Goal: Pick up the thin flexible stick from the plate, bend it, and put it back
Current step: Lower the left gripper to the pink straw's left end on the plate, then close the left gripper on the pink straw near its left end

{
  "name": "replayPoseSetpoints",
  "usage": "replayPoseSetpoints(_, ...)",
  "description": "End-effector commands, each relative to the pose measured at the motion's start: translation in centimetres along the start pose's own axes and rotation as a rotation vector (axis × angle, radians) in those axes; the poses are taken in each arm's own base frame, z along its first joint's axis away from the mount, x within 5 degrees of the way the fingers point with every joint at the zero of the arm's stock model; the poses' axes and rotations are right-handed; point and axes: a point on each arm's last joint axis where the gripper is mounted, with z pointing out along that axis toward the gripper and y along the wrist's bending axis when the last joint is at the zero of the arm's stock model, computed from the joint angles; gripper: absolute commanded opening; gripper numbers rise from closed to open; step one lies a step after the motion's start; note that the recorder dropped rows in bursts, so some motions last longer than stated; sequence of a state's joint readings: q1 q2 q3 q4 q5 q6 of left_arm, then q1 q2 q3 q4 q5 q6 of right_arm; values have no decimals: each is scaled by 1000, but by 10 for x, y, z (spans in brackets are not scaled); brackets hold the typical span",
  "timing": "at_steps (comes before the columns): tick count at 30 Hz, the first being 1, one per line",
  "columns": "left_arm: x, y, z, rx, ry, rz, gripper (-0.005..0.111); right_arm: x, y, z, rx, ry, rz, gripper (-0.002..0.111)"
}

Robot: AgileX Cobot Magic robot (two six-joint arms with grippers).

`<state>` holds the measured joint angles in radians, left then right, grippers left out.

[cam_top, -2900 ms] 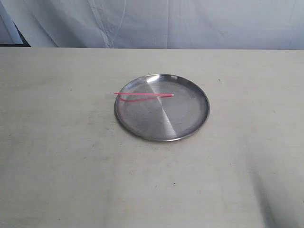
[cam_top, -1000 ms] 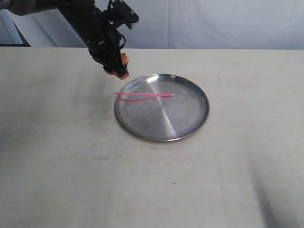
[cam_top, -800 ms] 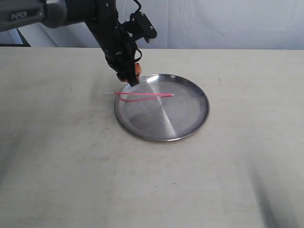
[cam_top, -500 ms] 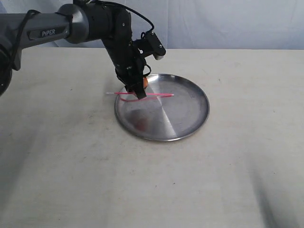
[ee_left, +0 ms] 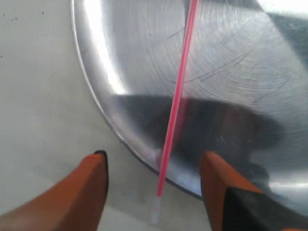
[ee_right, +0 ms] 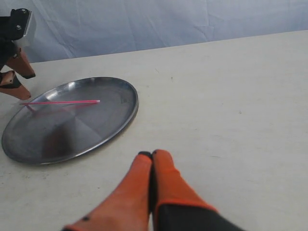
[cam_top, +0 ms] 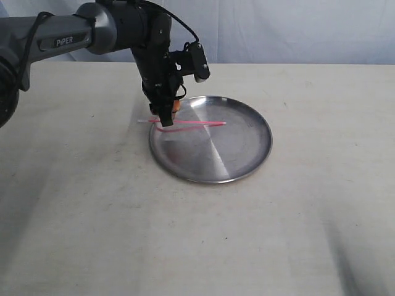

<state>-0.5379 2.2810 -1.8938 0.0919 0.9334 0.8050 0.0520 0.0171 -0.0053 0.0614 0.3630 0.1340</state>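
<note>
The thin pink stick (cam_top: 191, 124) lies across the far left part of the steel plate (cam_top: 247, 160), its pale left tip overhanging the rim. My left gripper (cam_top: 165, 116) hangs just above that overhanging end, open. In the left wrist view the stick (ee_left: 176, 103) runs between the two orange fingers (ee_left: 94, 180) without touching either, above the plate's rim (ee_left: 91, 82). My right gripper (ee_right: 152, 155) is shut and empty, high over the table well away from the plate (ee_right: 115, 122); it is out of the exterior view. The stick (ee_right: 60, 102) also shows in the right wrist view.
The plate sits on a pale beige table (cam_top: 92, 216). A blue-grey cloth backdrop (cam_top: 278, 31) hangs behind the table's far edge. The left arm (cam_top: 74, 37) reaches in from the far left.
The left arm came in from the upper left, dropped onto the stick's left end, then shifted slightly left. Stick and plate have not moved.
</note>
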Motion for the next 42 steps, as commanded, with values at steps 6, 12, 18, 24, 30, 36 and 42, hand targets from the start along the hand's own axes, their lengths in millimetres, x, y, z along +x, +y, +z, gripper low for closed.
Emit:
replayPoseSetpoints(6,-3,-8,-2,84,-23,297,55,0,0,0,4,-12,-3,-1)
replayPoseSetpoints(12,-11,-3,-1,17,-105,309,55,0,0,0,4,-12,-3,-1)
replayPoseSetpoints(18,-10,-6,16,35,-89,279,55,0,0,0,4,-12,-3,-1)
replayPoseSetpoints(24,-7,-11,34,62,-65,256,55,0,0,0,4,-12,-3,-1)
replayPoseSetpoints(30,-3,-8,36,40,-21,150,55,0,0,0,2,-12,-5,-1)
replayPoseSetpoints(36,-1,-7,37,37,-3,127,55,0,0,0,2,-12,-3,-1)
replayPoseSetpoints(42,-1,-7,40,25,-3,134,55,0,0,0,2,-12,-3,-1)
